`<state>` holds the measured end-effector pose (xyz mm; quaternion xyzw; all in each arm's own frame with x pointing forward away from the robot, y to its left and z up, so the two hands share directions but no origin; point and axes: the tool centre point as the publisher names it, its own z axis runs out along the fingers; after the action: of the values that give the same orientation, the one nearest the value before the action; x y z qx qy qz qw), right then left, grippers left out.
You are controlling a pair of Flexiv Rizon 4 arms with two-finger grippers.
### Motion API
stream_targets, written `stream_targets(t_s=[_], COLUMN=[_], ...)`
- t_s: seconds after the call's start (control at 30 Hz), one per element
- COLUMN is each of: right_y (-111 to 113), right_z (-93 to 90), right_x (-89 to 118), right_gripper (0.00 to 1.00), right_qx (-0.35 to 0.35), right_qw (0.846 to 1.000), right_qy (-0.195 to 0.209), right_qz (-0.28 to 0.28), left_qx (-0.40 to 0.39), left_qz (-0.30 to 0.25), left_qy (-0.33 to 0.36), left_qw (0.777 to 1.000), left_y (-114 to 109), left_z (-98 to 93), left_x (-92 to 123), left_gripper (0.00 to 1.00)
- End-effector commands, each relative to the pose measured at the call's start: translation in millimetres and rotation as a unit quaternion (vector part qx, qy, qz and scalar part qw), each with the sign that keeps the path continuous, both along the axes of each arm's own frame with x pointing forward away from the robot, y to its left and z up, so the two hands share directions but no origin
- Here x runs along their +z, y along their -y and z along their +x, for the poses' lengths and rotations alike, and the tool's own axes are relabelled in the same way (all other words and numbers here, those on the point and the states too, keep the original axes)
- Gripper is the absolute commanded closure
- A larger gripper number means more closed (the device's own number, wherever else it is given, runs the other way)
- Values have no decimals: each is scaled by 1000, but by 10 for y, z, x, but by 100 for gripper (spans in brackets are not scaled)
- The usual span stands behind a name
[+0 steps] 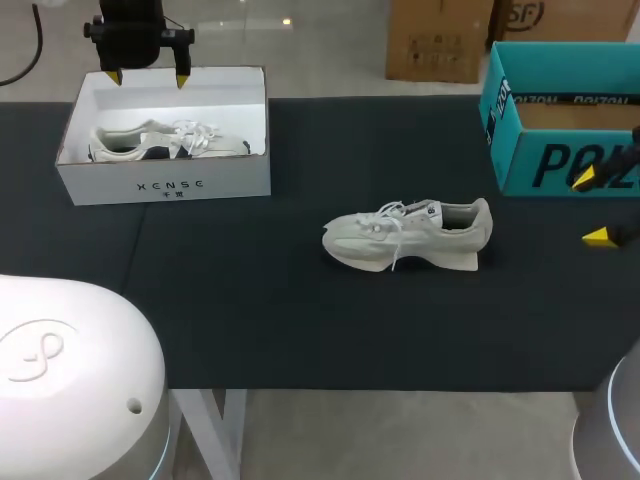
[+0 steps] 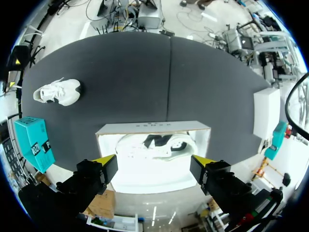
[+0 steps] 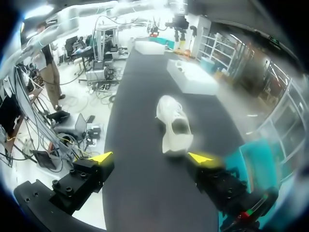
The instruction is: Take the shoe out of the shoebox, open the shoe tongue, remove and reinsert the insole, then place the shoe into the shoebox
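Note:
A pale grey shoe [image 1: 410, 235] lies on its sole mid-table, toe to the left, laces loose; it also shows in the right wrist view [image 3: 174, 123] and small in the left wrist view [image 2: 57, 92]. A white shoebox [image 1: 165, 140] at the back left holds a second white shoe [image 1: 165, 142], seen under my left gripper [image 2: 153, 162]. That left gripper [image 1: 148, 76] hangs open over the box's far edge. My right gripper [image 1: 603, 205] stands open at the right table edge, behind the loose shoe's heel [image 3: 175, 141], holding nothing [image 3: 152, 157].
A teal open box [image 1: 560, 115] stands at the back right, close beside my right gripper, and appears in the left wrist view [image 2: 35, 142]. The black table mat [image 1: 300, 320] lies bare around the shoe and toward the front edge.

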<state>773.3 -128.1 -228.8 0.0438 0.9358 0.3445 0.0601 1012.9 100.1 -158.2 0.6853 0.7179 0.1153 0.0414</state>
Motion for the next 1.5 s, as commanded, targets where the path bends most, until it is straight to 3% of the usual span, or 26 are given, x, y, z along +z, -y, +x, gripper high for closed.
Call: stream_targets(t_s=[0.03,0.33,0.5,0.63,0.93,1.33,1.5], right_y=[-12,5,-50,-128,-244,-264,-275], right_z=[132,286,355,396,482,589,661], right_x=[-88,-360,-419,-463,-618,-989,-1110], right_gripper=[0,0,0,0,0,0,0], right_qx=[-2,16,36,60,68,49,64], right_qw=[1000,992,993,991,983,982,976], right_qy=[-23,-1,8,41,84,82,81], right_qz=[4,126,111,114,150,164,193], left_qx=[0,0,0,0,0,0,0], left_qz=[1,1,1,1,1,1,1], left_qy=[0,0,0,0,0,0,0], left_qw=[1000,1000,1000,1000,1000,1000,1000], left_y=[-2,-2,-2,-2,-2,-2,-2], left_z=[-4,-4,-4,-4,-4,-4,-4], left_x=[1,1,1,1,1,1,1], left_gripper=[0,0,0,0,0,0,0])
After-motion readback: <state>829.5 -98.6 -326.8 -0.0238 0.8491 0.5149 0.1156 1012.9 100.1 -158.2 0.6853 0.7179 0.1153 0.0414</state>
